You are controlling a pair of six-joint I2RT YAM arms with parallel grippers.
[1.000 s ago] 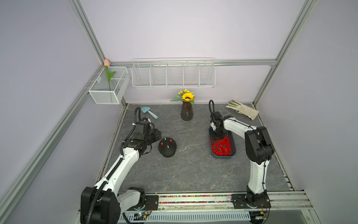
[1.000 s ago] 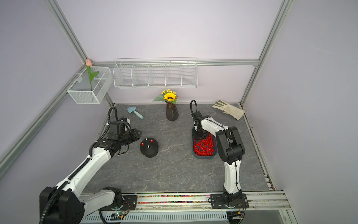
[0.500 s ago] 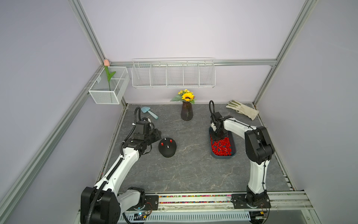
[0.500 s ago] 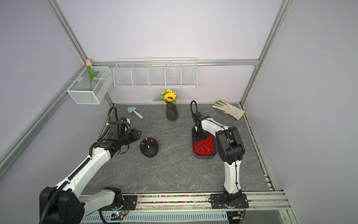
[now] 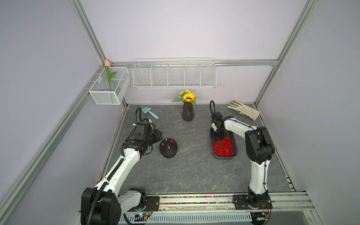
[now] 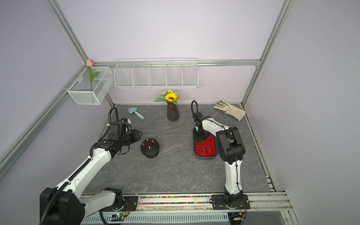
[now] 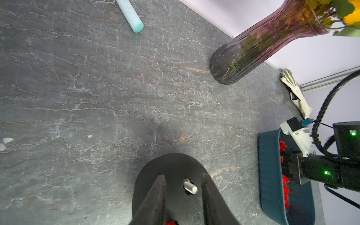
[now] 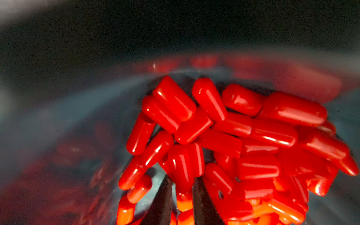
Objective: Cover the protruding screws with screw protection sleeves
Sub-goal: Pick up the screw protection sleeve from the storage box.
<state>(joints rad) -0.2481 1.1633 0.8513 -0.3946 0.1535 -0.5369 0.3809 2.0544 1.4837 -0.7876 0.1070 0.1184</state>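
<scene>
The right hand [image 8: 181, 178] is down in the far end of the dark blue tray [image 5: 224, 158]. Its two dark fingers [image 8: 202, 196] are drawn in close on a single screw protection sleeve [image 8: 182, 167], which fills the gap between them. The rest of the red screw protection sleeves [image 5: 222, 146] lie heaped around it in the tray. The left hand [image 7: 182, 175] hangs partly open with nothing in it, at about 10 o'clock of the black dome [image 5: 168, 153]; from its wrist view the fingers stand either side of one bare stud, though I cannot tell whether they touch the dome. Of the four protruding screws [image 5: 169, 147] on the dome, two wear red sleeves and two stand bare. Taking the back wall as 12 o'clock, the dome sits toward 9 o'clock on the grey surface [image 5: 194, 171] and the tray toward 3 o'clock, well apart. A vase of sunflowers [image 5: 188, 113] stands at 12, a pale glove [image 5: 243, 111] lies near 1 and a blue trowel [image 5: 150, 114] near 11.
</scene>
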